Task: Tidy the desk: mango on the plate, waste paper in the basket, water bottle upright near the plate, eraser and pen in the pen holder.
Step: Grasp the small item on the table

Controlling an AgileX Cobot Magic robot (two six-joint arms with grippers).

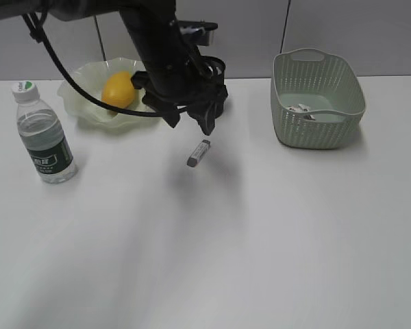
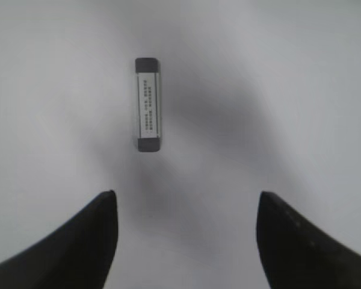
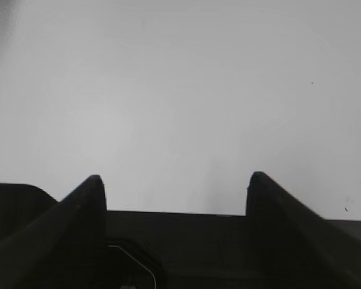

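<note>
The eraser (image 1: pixel 199 152), a small grey bar with a white printed sleeve, lies on the white desk (image 1: pixel 212 240). In the left wrist view the eraser (image 2: pixel 148 105) lies lengthwise, ahead of the jaws and left of their middle. My left gripper (image 1: pixel 190 123) (image 2: pixel 186 194) hangs open just above it, holding nothing. The mango (image 1: pixel 118 89) sits on the wavy green plate (image 1: pixel 79 103). Left of the plate, the water bottle (image 1: pixel 44 133) stands upright. Waste paper (image 1: pixel 303 110) lies in the basket (image 1: pixel 318 130). My right gripper (image 3: pixel 175 176) is open over bare desk. No pen shows.
A dark round rim (image 1: pixel 218 66) peeks out behind the left arm; it may be the pen holder, mostly hidden. The left arm's black cable (image 1: pixel 61 72) loops over the plate. The right arm is outside the exterior view.
</note>
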